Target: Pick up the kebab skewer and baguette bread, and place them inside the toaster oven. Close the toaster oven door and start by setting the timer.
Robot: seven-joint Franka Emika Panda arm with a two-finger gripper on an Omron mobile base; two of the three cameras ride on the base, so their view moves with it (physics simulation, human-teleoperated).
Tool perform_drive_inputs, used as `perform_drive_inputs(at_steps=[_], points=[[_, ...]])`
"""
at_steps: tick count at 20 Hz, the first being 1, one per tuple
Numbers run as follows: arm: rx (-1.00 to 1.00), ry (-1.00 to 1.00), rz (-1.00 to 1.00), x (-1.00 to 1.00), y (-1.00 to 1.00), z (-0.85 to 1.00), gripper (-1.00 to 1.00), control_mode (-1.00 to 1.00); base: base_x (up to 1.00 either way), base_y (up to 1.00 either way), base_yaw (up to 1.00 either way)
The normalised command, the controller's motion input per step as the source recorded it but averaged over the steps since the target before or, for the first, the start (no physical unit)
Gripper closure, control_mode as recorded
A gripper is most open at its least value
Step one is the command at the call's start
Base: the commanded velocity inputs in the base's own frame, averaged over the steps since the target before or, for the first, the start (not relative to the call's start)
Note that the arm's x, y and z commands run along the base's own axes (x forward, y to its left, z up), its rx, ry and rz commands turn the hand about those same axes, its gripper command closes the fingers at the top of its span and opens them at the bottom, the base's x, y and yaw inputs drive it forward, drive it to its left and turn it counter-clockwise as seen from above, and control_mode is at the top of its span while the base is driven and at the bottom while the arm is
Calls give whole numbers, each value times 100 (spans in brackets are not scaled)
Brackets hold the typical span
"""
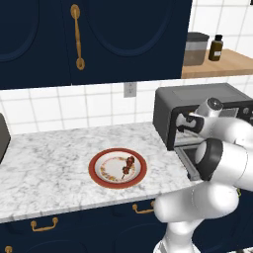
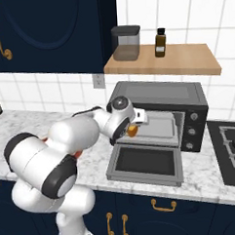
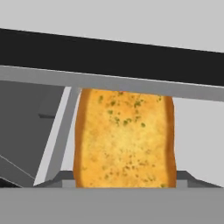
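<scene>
- Marble worktop: white with grey veins, flat, over navy drawers with brass pulls.
- Oven: dark grey box standing at the worktop's right end, round knobs down its right side, pale metal cavity inside.
- Door: swung down flat, dark window panel facing up, lying out over the worktop front.
- Plate: round, red rim, floral centre, resting on the marble left of the oven and well apart from it.
- Pincer: reaching into the oven mouth above the door, clamped on the bread at a fairly wide spread.
- Bread: stubby golden-orange slab, crumbly cut face flecked green, darker crust at both sides, held at the oven opening beneath a grey metal bar.
- Skewer: thin stick threaded with dark red-brown chunks, lying right of centre on the plate.
</scene>
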Motion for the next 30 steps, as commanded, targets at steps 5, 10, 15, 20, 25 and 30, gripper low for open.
perform_drive_inputs(at_steps=[5, 10, 15, 20, 25, 30], points=[[0, 2, 0, -1, -12, -51, 100, -100, 0, 0, 0], [0, 4, 0, 0, -2, -37, -100, -100, 0, 0, 0], [0, 5, 0, -4, -12, -16, -100, -100, 0, 0, 0], [0, 2, 0, -37, -17, -1, -100, -100, 0, 0, 0], [0, 3, 0, -19, -8, 0, -100, -100, 0, 0, 0], [0, 6, 0, -12, -1, 1, -100, -100, 0, 0, 0]])
